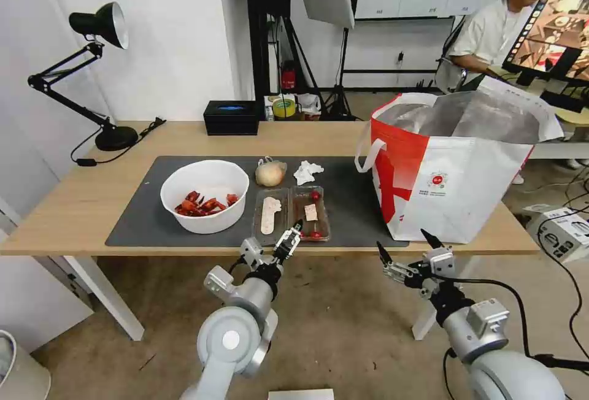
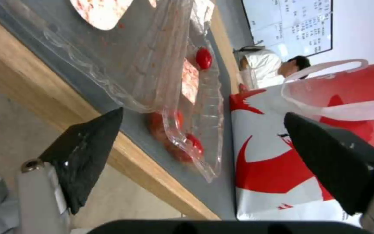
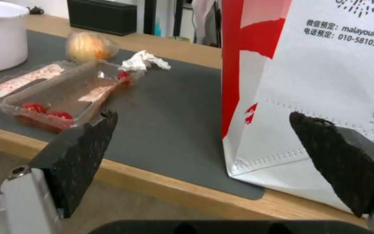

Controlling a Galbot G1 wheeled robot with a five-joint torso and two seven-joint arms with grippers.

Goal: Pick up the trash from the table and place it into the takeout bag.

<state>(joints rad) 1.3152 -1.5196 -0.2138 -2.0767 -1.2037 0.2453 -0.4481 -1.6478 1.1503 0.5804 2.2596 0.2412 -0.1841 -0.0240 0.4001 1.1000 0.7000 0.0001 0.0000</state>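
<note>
On the table (image 1: 73, 203) lies a dark grey mat (image 1: 141, 216) with the trash on it. The trash is a white bowl (image 1: 204, 194) of red shell scraps, a clear hinged tray (image 1: 291, 213) with food bits, a crumpled tissue (image 1: 307, 172) and a beige wrapped lump (image 1: 270, 173). The takeout bag (image 1: 454, 167) stands open at the table's right end. My left gripper (image 1: 293, 231) is open at the table's front edge, its fingers spread before the tray's near end (image 2: 182, 143). My right gripper (image 1: 402, 239) is open at the table's front edge, facing the bag's lower corner (image 3: 325, 97).
A black tissue box (image 1: 231, 116) sits at the table's back edge and a black desk lamp (image 1: 101, 26) at its back left corner. A cardboard box (image 1: 564, 231) lies on the floor to the right. A person sits at a desk behind the bag.
</note>
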